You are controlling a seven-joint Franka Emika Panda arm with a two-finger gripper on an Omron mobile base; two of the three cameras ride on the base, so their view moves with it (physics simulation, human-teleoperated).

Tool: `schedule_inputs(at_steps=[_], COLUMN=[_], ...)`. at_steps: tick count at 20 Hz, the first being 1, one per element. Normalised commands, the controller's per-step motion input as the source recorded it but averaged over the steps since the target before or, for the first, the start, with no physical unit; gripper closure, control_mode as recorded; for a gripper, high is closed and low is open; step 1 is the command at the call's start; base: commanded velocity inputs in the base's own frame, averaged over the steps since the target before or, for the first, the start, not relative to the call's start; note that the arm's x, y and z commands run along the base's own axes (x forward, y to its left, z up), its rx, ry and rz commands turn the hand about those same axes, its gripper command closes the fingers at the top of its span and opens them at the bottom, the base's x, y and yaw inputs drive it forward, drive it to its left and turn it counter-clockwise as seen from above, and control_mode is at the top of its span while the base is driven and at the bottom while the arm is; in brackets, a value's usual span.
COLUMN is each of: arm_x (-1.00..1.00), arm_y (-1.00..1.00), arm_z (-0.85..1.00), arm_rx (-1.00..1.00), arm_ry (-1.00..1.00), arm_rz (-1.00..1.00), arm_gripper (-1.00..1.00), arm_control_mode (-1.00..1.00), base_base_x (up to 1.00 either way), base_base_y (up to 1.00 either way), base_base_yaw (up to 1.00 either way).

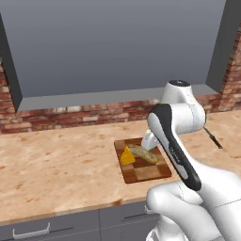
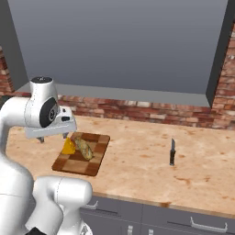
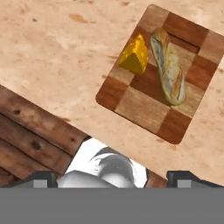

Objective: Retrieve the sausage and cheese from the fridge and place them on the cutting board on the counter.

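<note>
The checkered wooden cutting board [image 1: 146,172] [image 2: 75,165] [image 3: 140,105] lies on the tan counter [image 1: 56,164] [image 2: 137,156] [image 3: 52,43]. On its left part stands the yellow cheese wedge [image 1: 127,156] [image 2: 69,147] [image 3: 134,56]. Beside it lies the pale tan bread-like sausage [image 1: 143,153] [image 2: 85,148] [image 3: 168,65]. My gripper [image 2: 55,136] [image 3: 114,178] hangs open and empty above the board's far left side, clear of the cheese. The fridge is out of view.
A dark-handled knife [image 1: 212,137] [image 2: 172,152] lies on the counter to the right of the board. A brick wall [image 2: 137,110] with a deep grey window recess backs the counter. Grey cabinet fronts with silver handles [image 1: 30,231] run below the front edge.
</note>
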Motion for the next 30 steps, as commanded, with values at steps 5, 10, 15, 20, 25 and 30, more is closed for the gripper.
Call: schedule_inputs(at_steps=[5, 10, 15, 20, 25, 30], arm_x=[-0.25, -0.1, -0.2, -0.06, 0.0, 0.0], arm_y=[-0.22, -0.03, 0.0, -0.01, -0.02, 0.0], arm_z=[0.88, 0.23, -0.48, -0.07, 0.0, 0.0], arm_rx=[0.02, 0.01, 0.02, 0.03, 0.02, 0.0], arm_ry=[-0.13, -0.22, -0.25, -0.21, -0.05, 0.0], arm_rz=[-0.03, -0.06, -0.09, -0.06, -0.03, 0.0], arm_gripper=[-1.0, -1.0, -1.0, -1.0, -1.0, -1.0], arm_control_mode=[-1.0, -1.0, -1.0, -1.0, 1.0, 1.0], base_base_x=[0.0, 0.0, 0.0, 0.0, 0.13, 0.29], base_base_y=[0.0, 0.0, 0.0, 0.0, -0.03, 0.0], base_base_yaw=[0.0, 0.0, 0.0, 0.0, -0.01, 0.0])
